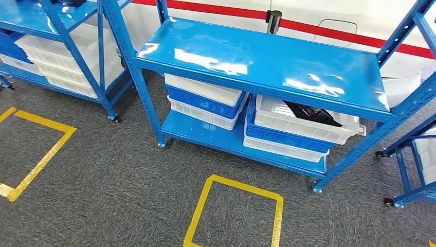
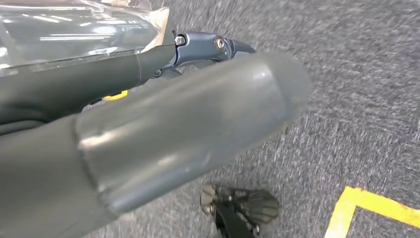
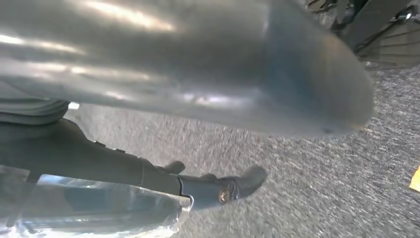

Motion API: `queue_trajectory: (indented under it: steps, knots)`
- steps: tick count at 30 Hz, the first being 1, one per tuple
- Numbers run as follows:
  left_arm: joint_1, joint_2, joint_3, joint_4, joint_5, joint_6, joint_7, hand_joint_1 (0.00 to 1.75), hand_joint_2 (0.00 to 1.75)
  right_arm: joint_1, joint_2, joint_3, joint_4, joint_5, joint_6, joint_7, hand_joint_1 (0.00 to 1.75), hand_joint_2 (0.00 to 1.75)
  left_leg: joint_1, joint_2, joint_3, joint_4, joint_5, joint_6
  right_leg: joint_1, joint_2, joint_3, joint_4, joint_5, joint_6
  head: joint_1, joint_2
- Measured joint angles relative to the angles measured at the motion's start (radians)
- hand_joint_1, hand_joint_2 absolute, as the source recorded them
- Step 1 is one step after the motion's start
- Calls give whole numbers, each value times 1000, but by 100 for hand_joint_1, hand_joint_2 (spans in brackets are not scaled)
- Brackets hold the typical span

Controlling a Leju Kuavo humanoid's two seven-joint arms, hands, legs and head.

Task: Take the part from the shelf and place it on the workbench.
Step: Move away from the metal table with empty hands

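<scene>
Both hands, left hand and right hand, are hanging empty with grip unclear while the part is lying inside the shelf, risking a snagged reach.

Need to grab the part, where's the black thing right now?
Head view, right side: the black part lies in the top white bin on the blue shelf's lower level.

Shelf: blue painted metal, glossy, with glare patches. Bins: smooth white and blue plastic. Floor: grey carpet, matt, rough-textured.
</scene>
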Motion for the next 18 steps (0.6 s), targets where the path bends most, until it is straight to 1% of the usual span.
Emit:
queue_trajectory:
  steps: [1,2,3,4,5,6,7,8,9,10,11,12,13,14,15,16,17,18]
  knots:
    - [1,0,0,0,0,0,0,0,0,-2,0,0,0,0,0,0,0,0,-2,14,-1,-1,0,3,-1,-22,-36,67,-32,-3,2,0]
    - [2,0,0,0,1,0,0,0,0,-2,0,0,0,1,0,0,0,0,-3,28,-2,-1,0,3,-4,-31,-67,130,-56,-2,3,0]
    - [2,0,0,0,1,0,0,0,0,-2,0,0,0,2,0,0,0,0,-4,42,-2,-1,-1,3,-6,-35,-85,167,-66,3,3,0]
    - [2,0,0,0,2,-1,0,0,0,-1,-1,0,0,3,0,0,0,0,-3,54,-2,0,-2,2,-8,-38,-83,167,-60,12,3,0]
    - [2,0,0,0,3,-1,0,0,0,0,-2,0,0,4,0,0,0,0,-2,66,-1,0,-3,0,-11,-45,-60,126,-41,24,3,0]
    - [2,-1,0,0,3,-2,0,0,0,1,-4,0,0,6,0,0,0,0,-1,77,2,0,-6,-4,-13,-63,-19,54,-14,34,4,0]
    - [2,-2,0,0,4,-2,0,0,0,0,-4,0,0,7,0,-1,0,0,-4,88,5,1,-9,-9,-14,-90,19,-19,12,40,5,0]
    - [2,-3,0,0,5,-2,0,0,0,-2,-5,0,0,8,0,-1,0,0,-6,98,9,2,-14,-16,-12,-112,49,-75,32,39,5,0]
    - [2,-3,0,0,5,-1,-1,0,0,-4,-5,0,0,12,0,-2,0,0,-9,107,14,3,-18,-23,-10,-127,65,-105,43,34,4,0]
    - [1,-3,0,0,5,0,-1,0,0,-5,-5,0,0,17,-1,-3,0,0,-12,116,17,3,-21,-29,-7,-129,67,-110,47,26,3,0]
    - [0,-3,0,0,5,0,-2,0,0,-5,-5,0,0,27,-3,-3,0,0,-11,124,22,3,-23,-34,-6,-118,67,-110,50,18,1,0]
    - [-2,-3,0,0,4,0,-3,0,0,-4,-6,1,0,40,-6,-1,0,0,-8,125,24,5,-26,-39,-12,-109,68,-110,52,11,0,0]
    - [-4,-3,0,0,4,0,-3,0,0,-3,-6,2,0,51,-11,3,0,0,-4,111,21,16,-36,-44,-17,-100,67,-111,54,4,-1,0]
    - [-4,-4,0,0,3,0,-3,0,0,-3,-6,4,0,60,-16,7,0,0,0,86,10,45,-58,-48,-21,-93,68,-112,56,-5,-2,0]
    - [-4,-4,0,0,2,-1,-2,0,0,-3,-6,6,0,65,-20,10,0,0,3,55,-13,97,-90,-51,-24,-87,67,-113,57,-13,-3,0]
    - [-2,-4,0,0,2,-1,-2,0,0,-4,-5,8,0,67,-24,13,0,0,3,28,-46,167,-127,-52,-20,-81,66,-113,57,-19,-4,0]
    - [0,-4,0,0,1,-2,-1,0,0,-4,-4,9,0,68,-27,14,0,0,4,14,-81,238,-158,-53,-17,-75,66,-113,56,-22,-4,0]
    - [2,-4,0,0,1,-2,-1,0,0,-3,-3,9,0,68,-30,15,0,0,4,8,-108,290,-172,-54,-14,-68,66,-113,56,-22,-4,0]
